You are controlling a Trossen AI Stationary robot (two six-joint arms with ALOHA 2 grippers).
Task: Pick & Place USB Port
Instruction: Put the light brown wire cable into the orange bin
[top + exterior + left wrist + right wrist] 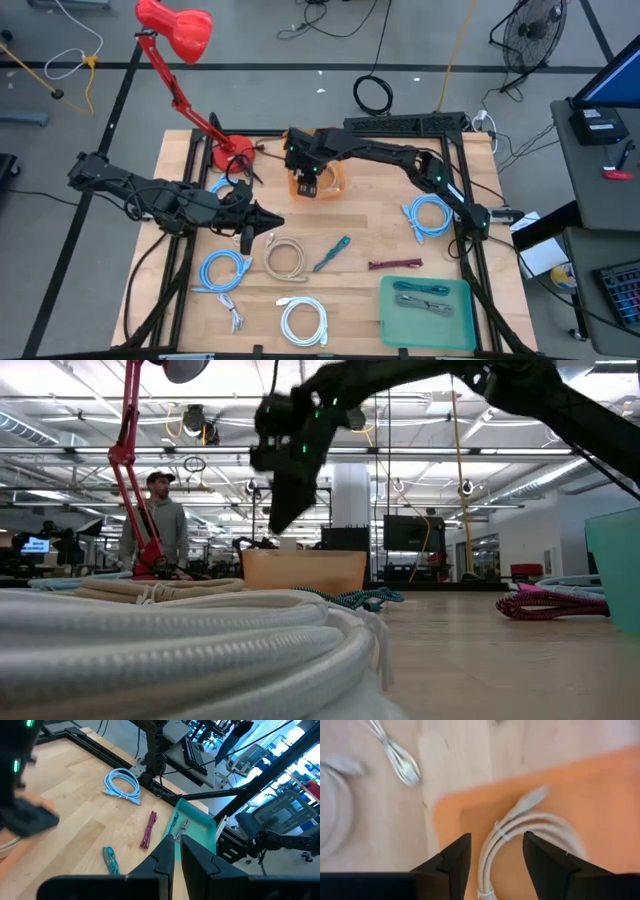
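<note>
A pale grey USB cable [530,827] lies coiled in the orange tray [335,180] at the table's far middle, its plug end [532,797] resting on the tray floor. My right gripper [496,852] hangs open just above the tray [305,570] and points steeply down. Its fingers stand on either side of the coil's edge without touching it. My left gripper [262,222] waits shut above the table's left half, with nothing between its fingers [167,855].
Loose cables lie around: a blue coil [225,270], a beige coil [285,258], a white coil [303,320], a teal braided cable [332,253], a maroon one [395,264], another blue coil [428,215]. A teal tray [425,310] sits near right. A red lamp [185,60] stands far left. A person [160,520] stands beyond the table.
</note>
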